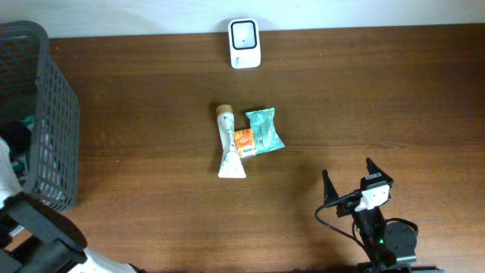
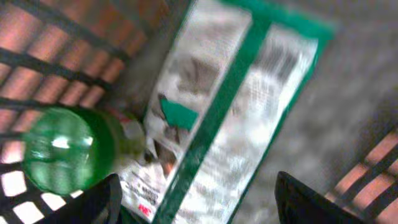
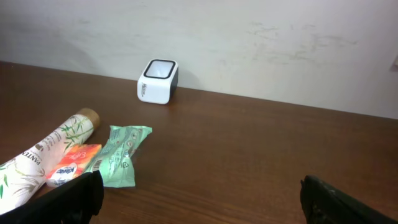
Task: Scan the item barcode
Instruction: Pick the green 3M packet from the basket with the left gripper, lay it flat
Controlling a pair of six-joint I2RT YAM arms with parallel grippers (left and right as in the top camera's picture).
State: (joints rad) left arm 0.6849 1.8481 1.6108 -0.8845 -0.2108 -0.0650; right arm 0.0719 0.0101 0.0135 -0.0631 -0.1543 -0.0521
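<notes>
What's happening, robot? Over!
Left gripper open above green-white bag in basket. Right gripper open, empty. Tube, orange packet, teal packet lie together. Scanner unblocked.

The table (image 1: 379, 98) is dark wood, smooth with a soft sheen. The basket (image 1: 53, 114) is matt grey plastic lattice. The scanner (image 1: 245, 43) is glossy white plastic. The tube (image 1: 227, 144) looks like smooth plastic, the teal packet (image 1: 264, 129) crinkled film. The green bottle (image 2: 68, 149) is shiny translucent plastic, the white-and-green bag (image 2: 273, 81) glossy film.
</notes>
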